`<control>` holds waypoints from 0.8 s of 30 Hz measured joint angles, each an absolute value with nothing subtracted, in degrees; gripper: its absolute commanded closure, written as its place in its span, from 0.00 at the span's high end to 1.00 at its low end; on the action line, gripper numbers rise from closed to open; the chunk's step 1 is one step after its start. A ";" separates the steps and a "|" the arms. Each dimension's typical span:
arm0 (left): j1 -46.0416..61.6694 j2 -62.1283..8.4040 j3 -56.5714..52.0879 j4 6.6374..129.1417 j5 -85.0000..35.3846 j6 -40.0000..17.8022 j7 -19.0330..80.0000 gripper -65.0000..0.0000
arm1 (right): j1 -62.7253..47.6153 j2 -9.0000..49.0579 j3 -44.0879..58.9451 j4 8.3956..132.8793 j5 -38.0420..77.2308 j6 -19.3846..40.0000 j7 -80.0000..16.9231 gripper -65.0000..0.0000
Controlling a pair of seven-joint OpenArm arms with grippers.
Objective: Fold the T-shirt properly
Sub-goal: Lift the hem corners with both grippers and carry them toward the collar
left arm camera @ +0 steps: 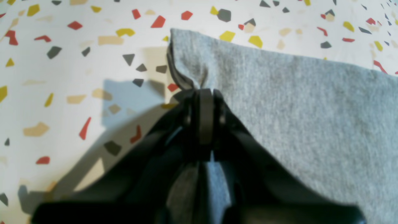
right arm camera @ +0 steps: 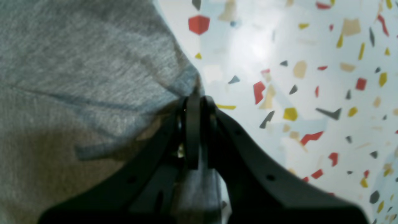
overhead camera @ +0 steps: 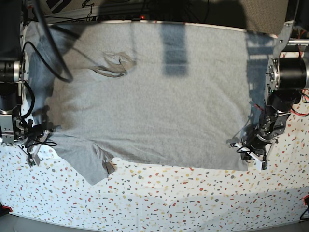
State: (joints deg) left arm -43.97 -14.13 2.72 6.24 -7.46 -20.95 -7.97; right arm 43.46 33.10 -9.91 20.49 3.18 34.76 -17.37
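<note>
Left tool pinches shirt corner; right tool clamps the edge. Soft, limp cloth: your right tool is higher off the bench than your left.

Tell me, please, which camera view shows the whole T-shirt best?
The base view: the T-shirt lies spread across the table, sleeve and collar visible. Each wrist view shows only part of the grey cloth, pinched at its gripper.

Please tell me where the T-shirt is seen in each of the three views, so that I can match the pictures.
Left wrist: T-shirt fills the right half; the left gripper pinches its edge.
Right wrist: T-shirt fills the left half; the right gripper pinches its edge.
Base: T-shirt spreads across the upper middle.
Shared landmark: the speckled table.
</note>
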 measured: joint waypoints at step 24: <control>-38.19 -17.80 2.72 26.68 -17.12 -28.99 12.29 0.00 | 15.88 47.62 -10.13 64.66 35.38 38.11 -29.23 0.00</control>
State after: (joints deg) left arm -38.19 -17.80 2.72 26.68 -17.12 -28.99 12.29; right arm 15.88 47.62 -10.13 64.66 35.38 38.11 -29.23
